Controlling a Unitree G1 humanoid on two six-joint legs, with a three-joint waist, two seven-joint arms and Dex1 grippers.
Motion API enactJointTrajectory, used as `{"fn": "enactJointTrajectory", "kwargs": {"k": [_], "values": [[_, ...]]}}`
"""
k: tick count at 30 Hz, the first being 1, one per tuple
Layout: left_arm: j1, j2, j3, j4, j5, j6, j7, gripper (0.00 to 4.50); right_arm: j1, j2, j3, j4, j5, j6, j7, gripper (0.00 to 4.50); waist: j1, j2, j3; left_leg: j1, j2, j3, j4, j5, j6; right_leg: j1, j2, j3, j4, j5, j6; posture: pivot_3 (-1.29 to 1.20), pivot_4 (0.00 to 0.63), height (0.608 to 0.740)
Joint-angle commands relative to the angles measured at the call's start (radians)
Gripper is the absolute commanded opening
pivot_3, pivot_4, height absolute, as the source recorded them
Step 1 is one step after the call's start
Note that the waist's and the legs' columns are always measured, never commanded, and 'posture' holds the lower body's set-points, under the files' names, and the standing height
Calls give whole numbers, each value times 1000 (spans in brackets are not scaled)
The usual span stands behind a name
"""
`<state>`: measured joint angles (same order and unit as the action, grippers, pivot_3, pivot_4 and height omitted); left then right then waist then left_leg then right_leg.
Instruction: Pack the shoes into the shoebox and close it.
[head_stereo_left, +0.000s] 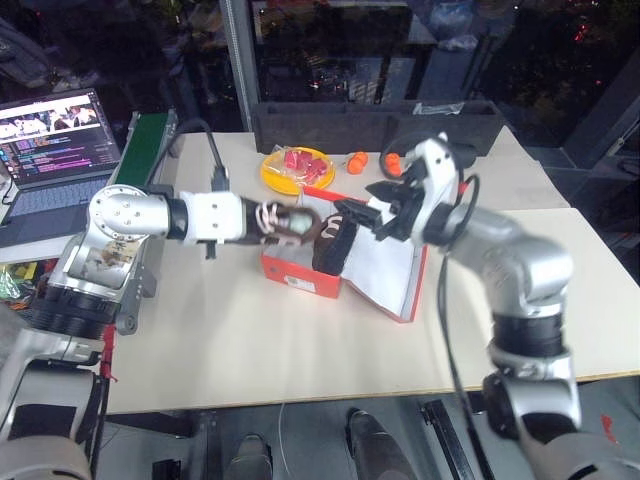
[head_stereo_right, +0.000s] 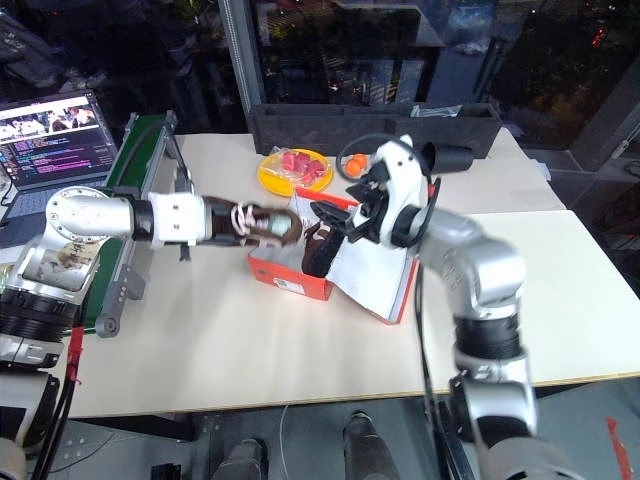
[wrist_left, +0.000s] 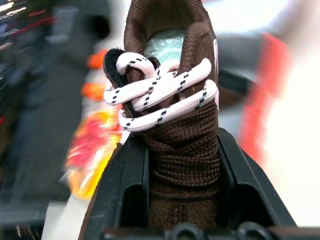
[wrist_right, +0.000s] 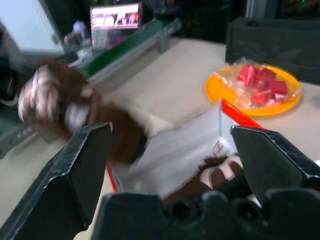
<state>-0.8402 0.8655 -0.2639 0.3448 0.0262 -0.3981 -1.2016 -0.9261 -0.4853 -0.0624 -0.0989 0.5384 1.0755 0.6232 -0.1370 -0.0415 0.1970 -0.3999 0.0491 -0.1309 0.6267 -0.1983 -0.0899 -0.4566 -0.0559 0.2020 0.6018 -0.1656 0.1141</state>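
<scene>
On the pale table, the left gripper reaches right, clenching a brown shoe over the shoebox; the right gripper hovers released, fingers spread.

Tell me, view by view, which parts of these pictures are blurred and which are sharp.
Left wrist view: the shoe clamped in the left hand is sharp, everything behind it smeared. Right wrist view: the right hand, jaws open, is crisp, while the other shoe and the shoebox blur; the yellow plate stays fairly clear. Head views: the arms and the held shoe blurred, the table and shoebox sharper, dark glass behind the table.
</scene>
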Motion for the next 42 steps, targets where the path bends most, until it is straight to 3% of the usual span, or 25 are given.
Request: {"fn": "enactJointTrajectory", "kwargs": {"k": [1, 8, 13, 21, 30, 33, 39, 42], "values": [[-131, -12, -42, 138, 99, -330, -5, 1416, -145, -46, -16, 119, 102, 121, 125, 4500, -1, 0, 0, 0, 0, 0, 0, 0, 0, 0, 0, 0, 0, 0, 0, 0, 150, 727], [-369, -153, -82, 435, 178, -853, 134, 1416, -263, 70, -5, 312, 170, 246, 160, 4500, -5, 0, 0, -4, 0, 0, 1, 0, 1, 0, 0, 0, -2, 0, 0, 0, 150, 727], [-495, -204, -79, 623, 244, -1058, 245, 1416, -249, 84, 2, 378, 175, 260, 184, 4500, -9, 1, 0, -5, -2, 0, 2, 0, 1, -2, -2, 0, 1, 0, 1, 0, 150, 727], [-558, -197, -71, 721, 415, -1162, 407, 1416, -214, 59, 2, 362, 214, 340, 225, 4500, -16, 1, 1, -5, -2, -1, 3, 0, 1, -2, -2, 0, 8, -3, 3, 0, 150, 727], [-571, -133, -94, 722, 699, -1128, 657, 1416, -164, -16, -3, 301, 266, 424, 266, 4500, -16, 1, 1, -5, -2, -1, 4, 0, 1, -3, -2, 0, 8, -4, 4, 0, 150, 727], [-582, -126, -107, 718, 764, -1115, 748, 1391, -155, -18, -7, 294, 264, 423, 247, 3884, -17, 1, 1, -5, -2, -1, 4, 0, 1, -3, -2, 0, 9, -4, 4, 0, 150, 727], [-613, -128, -131, 711, 854, -1108, 912, 1391, -168, 23, -20, 294, 272, 414, 219, 1773, -17, 1, 1, -5, -2, -1, 4, 0, 1, -3, -2, 0, 9, -4, 5, 0, 150, 727], [-624, -125, -147, 710, 886, -1106, 970, 1391, -169, 37, -27, 295, 272, 412, 206, 997, -17, 1, 1, -5, -2, -1, 4, 0, 1, -4, -2, 0, 9, -4, 5, 0, 150, 727]]}}
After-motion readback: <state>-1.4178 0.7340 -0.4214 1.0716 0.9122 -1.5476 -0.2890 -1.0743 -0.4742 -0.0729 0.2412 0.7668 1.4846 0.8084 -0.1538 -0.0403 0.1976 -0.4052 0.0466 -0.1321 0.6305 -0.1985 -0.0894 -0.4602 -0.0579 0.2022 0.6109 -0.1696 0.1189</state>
